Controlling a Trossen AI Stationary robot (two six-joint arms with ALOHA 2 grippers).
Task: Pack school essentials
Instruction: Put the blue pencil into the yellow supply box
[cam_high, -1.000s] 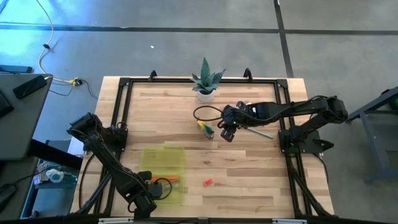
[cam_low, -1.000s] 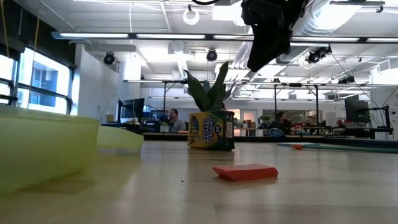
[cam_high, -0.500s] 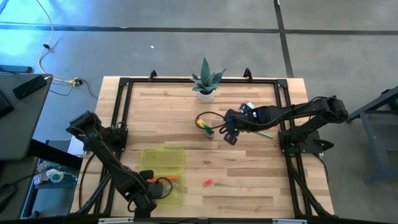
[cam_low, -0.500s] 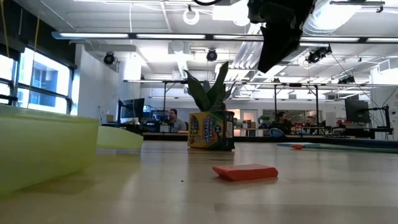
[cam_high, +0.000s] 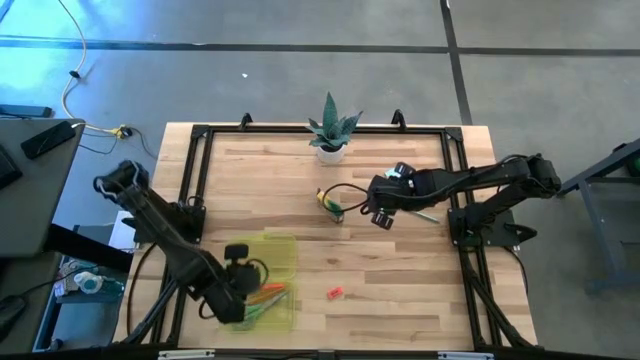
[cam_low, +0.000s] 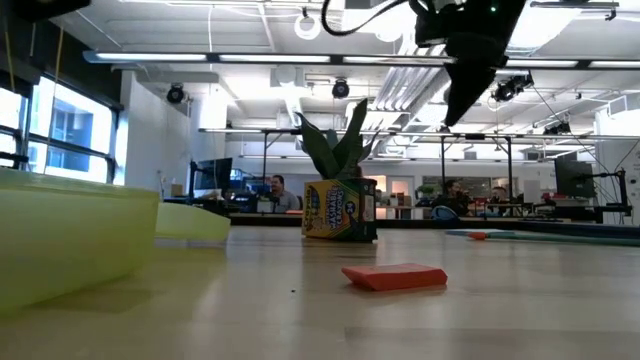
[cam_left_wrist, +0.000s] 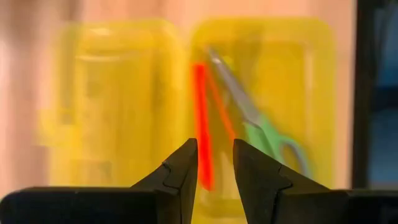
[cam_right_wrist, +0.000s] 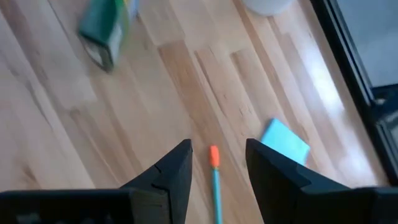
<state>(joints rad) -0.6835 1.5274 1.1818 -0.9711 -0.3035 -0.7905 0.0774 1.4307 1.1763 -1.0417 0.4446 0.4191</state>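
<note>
A translucent yellow-green case (cam_high: 268, 262) lies open near the table's near-left corner. It holds green-handled scissors (cam_left_wrist: 267, 134), a red-orange marker (cam_left_wrist: 201, 127) and an orange pencil (cam_left_wrist: 221, 112). My left gripper (cam_left_wrist: 214, 163) hovers open above the case (cam_left_wrist: 124, 106), holding nothing. My right gripper (cam_right_wrist: 216, 163) hangs open over mid-table (cam_high: 380, 214), above a pencil with an orange tip (cam_right_wrist: 215, 177). The light blue note pad (cam_right_wrist: 284, 142) lies flat beside that pencil. The crayon box (cam_high: 331, 205) stands upright on its base (cam_low: 340, 210). The tiny red eraser (cam_high: 335, 293) lies flat (cam_low: 395, 276).
The spiky plant in a white pot (cam_high: 330, 132) stands at the far edge, behind the crayon box (cam_right_wrist: 104, 30). A black frame rail (cam_high: 205, 150) runs round the table. Bare wood lies between the case and the eraser. People sit in the room beyond (cam_low: 277, 190).
My left gripper has swung from the table's near edge toward the far edge and now hangs over the open case. My right gripper has drifted toward the table's right edge, away from the crayon box. No object has moved.
</note>
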